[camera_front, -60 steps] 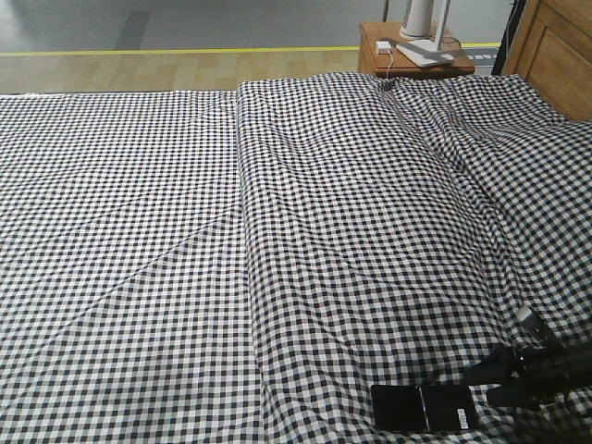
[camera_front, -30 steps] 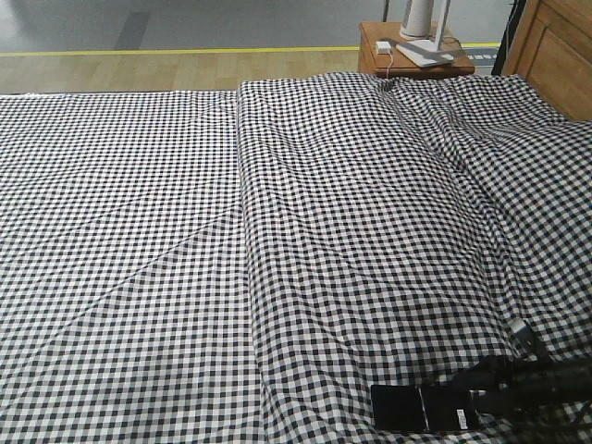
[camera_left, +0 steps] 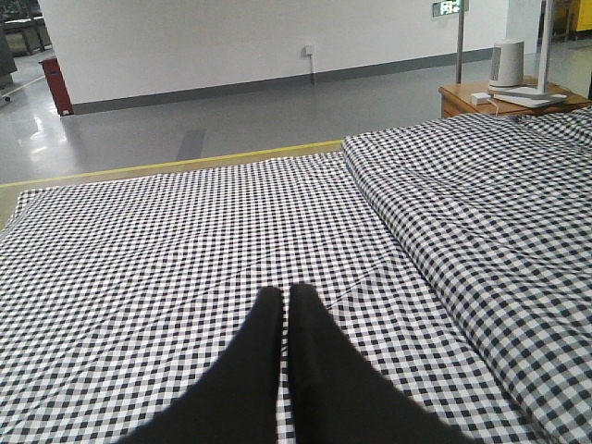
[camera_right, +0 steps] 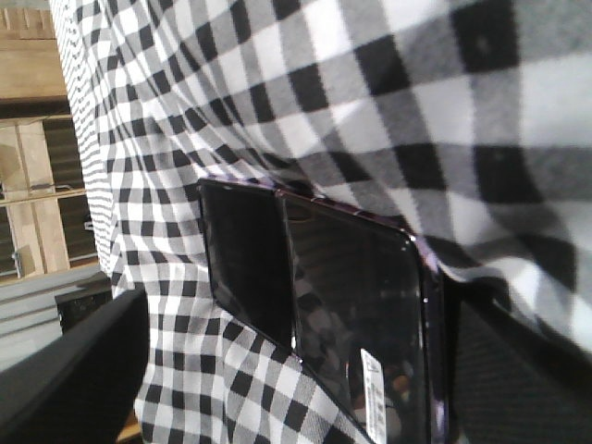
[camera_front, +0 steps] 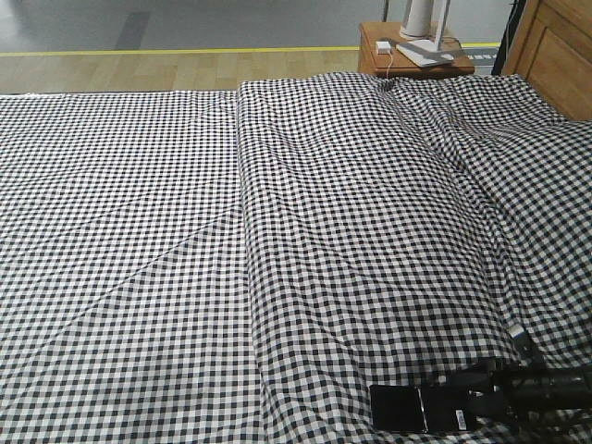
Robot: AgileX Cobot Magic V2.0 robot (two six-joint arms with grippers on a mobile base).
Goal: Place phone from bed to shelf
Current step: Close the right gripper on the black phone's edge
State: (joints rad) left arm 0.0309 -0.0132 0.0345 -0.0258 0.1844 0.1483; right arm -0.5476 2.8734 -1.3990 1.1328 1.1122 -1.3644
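The phone (camera_front: pixel 400 408) is a glossy black slab with a centre crease, lying flat at the near edge of the bed (camera_front: pixel 277 231) with its black-and-white check cover. My right gripper (camera_front: pixel 476 396) reaches in from the right, low over the cover, and stands open. In the right wrist view the phone (camera_right: pixel 361 324) with its white sticker lies between the two dark fingers (camera_right: pixel 74 370), close to the right one. My left gripper (camera_left: pixel 285 298) hovers shut and empty over the cover. Light wooden boards (camera_right: pixel 32 176) show at the left edge; I cannot tell if they are the shelf.
An orange-brown bedside table (camera_front: pixel 416 55) with a white lamp base and a charger stands beyond the bed's far right corner. A wooden headboard (camera_front: pixel 555 51) rises at the right. A long raised fold (camera_front: pixel 245 231) runs down the cover.
My right gripper has dropped lower and slid left, from beside the phone to having its fingers around the phone's right end. The phone and the left gripper have not moved.
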